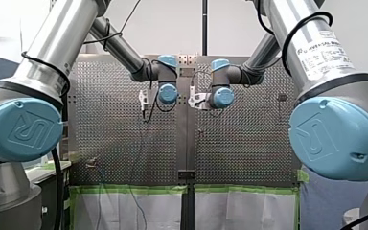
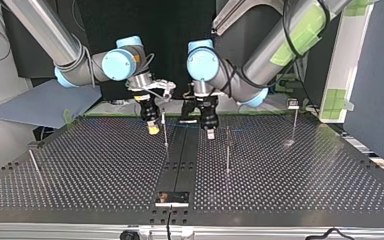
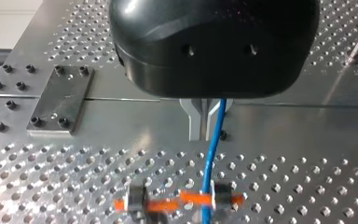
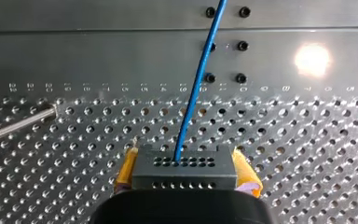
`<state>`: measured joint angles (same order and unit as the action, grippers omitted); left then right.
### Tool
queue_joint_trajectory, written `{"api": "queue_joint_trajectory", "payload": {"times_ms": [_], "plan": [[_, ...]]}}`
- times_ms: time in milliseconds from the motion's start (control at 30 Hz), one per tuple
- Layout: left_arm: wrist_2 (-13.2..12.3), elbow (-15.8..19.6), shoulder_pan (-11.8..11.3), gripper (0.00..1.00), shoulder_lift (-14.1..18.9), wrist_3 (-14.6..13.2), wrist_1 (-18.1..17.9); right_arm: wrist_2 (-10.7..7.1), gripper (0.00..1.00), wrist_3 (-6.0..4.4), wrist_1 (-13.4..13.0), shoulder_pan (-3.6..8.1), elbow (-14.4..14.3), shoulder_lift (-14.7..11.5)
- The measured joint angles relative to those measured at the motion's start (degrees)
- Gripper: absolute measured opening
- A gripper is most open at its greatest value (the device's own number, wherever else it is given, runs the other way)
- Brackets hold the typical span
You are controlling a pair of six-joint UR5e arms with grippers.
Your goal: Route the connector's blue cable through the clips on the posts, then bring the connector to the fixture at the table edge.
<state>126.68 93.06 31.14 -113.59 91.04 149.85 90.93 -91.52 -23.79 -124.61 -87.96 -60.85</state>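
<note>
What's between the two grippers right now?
The blue cable: the left wrist view shows it running from my left gripper. The top view also shows a thin post in that gap.

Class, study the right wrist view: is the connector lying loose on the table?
No, the connector sits clamped between the yellow pads of my right gripper, blue cable leading out of it.
</note>
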Motion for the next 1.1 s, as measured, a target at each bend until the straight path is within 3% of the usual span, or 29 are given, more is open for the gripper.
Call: {"api": "queue_joint_trajectory", "payload": {"times_ms": [200, 600, 1100], "plan": [[0.9, 0.8, 1.0, 0.07, 0.0, -1.2, -0.5, 0.06, 0.00, 0.01, 0.8, 0.10, 0.0, 0.1], [1.4, 5.5, 2.0, 0.07, 0.0, -2.6, -5.3, 0.22, 0.00, 0.47, 2.1, 0.11, -0.6, 0.2], [1.3, 6.8, 4.2, 0.07, -2.5, -3.9, -6.4, 0.72, 0.00, 0.85, 2.2, 0.10, -3.1, 0.2]]}}
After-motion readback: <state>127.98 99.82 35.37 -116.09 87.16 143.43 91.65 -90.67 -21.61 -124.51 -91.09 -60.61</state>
